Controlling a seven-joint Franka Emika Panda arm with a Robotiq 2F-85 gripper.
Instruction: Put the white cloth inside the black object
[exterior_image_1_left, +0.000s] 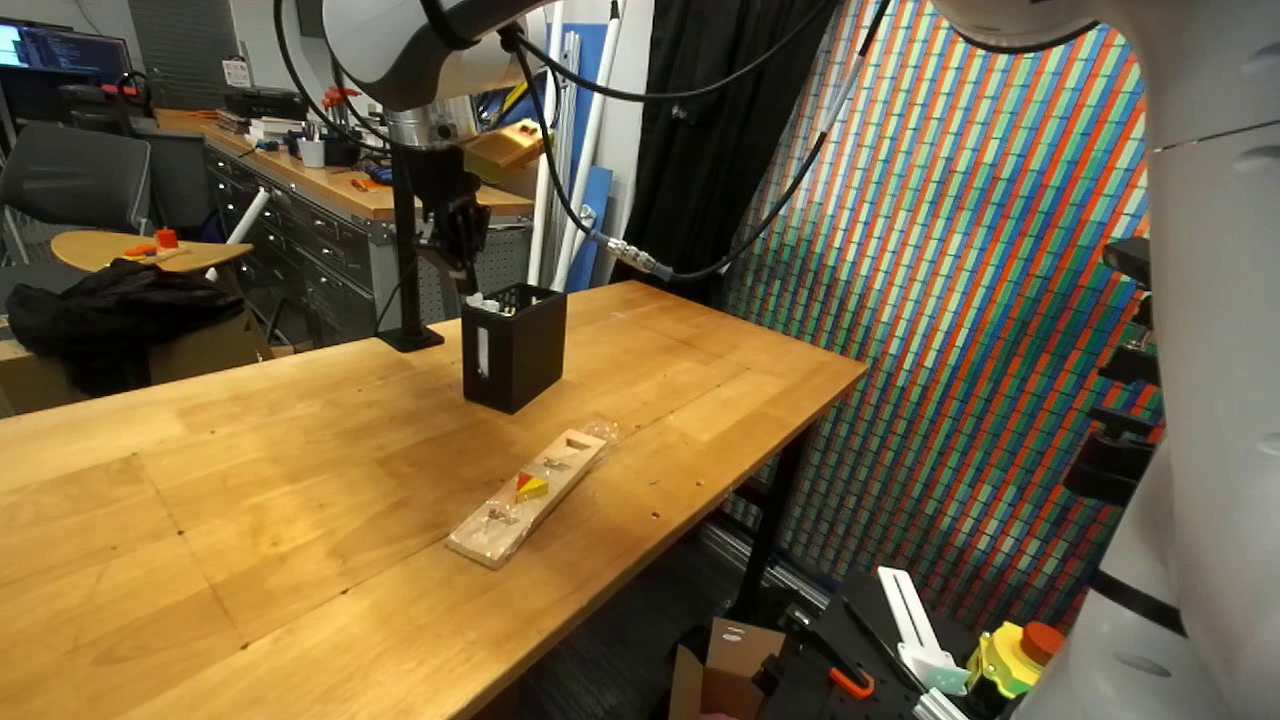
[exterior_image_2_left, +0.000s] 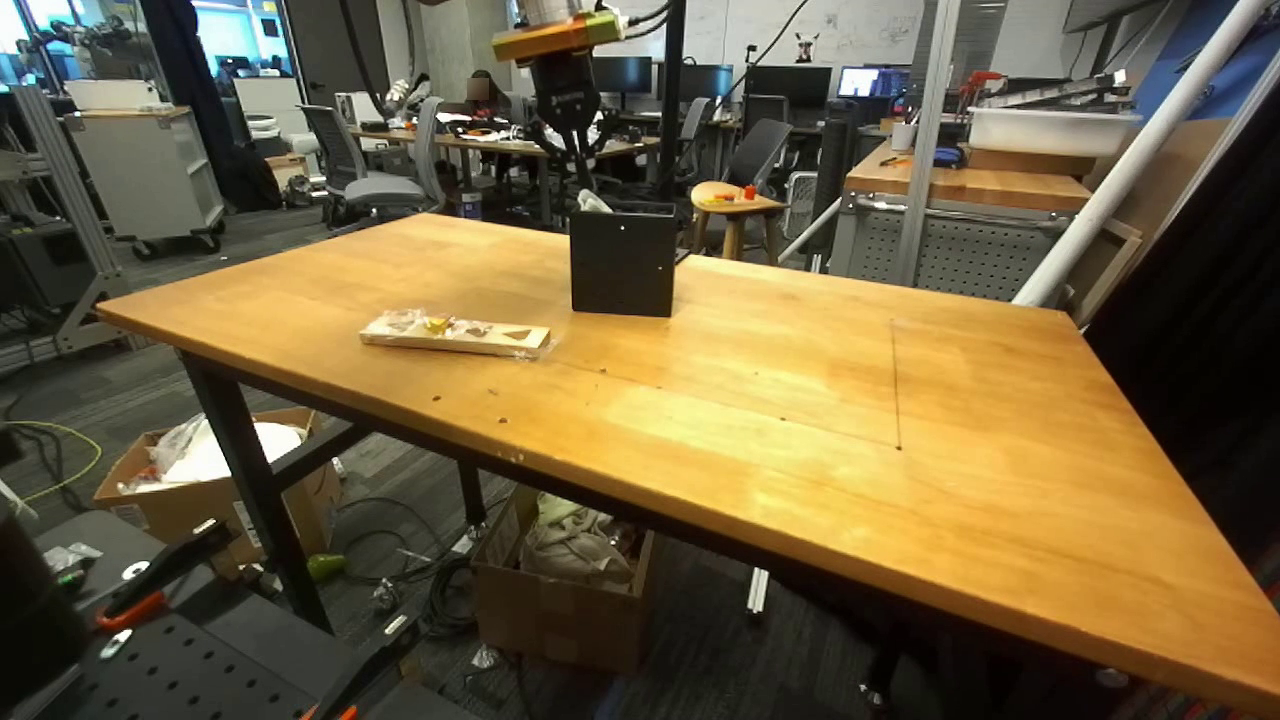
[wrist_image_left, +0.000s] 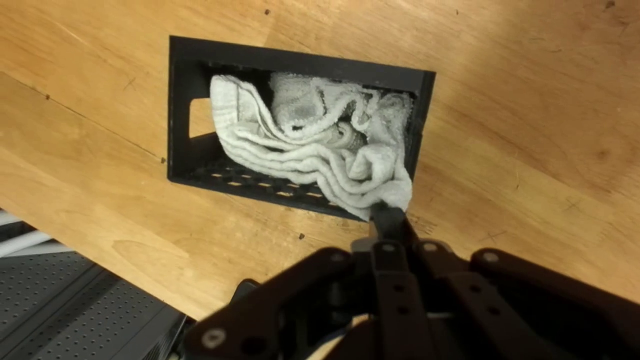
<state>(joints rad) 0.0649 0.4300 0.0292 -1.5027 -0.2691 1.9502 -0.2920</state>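
A white cloth bunched inside a black box, its raised end pinched by the gripper

The jaws are squeezed together on the cloth's gathered end at one corner of the rim; the rest of the cloth lies in wavy folds inside the box, and a bit of white shows above the rim in both exterior views; the box stands upright on a wooden tabletop, with a rectangular cutout in one short wall and rows of holes along a long one; a wooden shape-puzzle board wrapped in clear plastic lies flat near the box, not touching it, with red and yellow pieces around its middle; a black post rises from a flat base at the tabletop's edge
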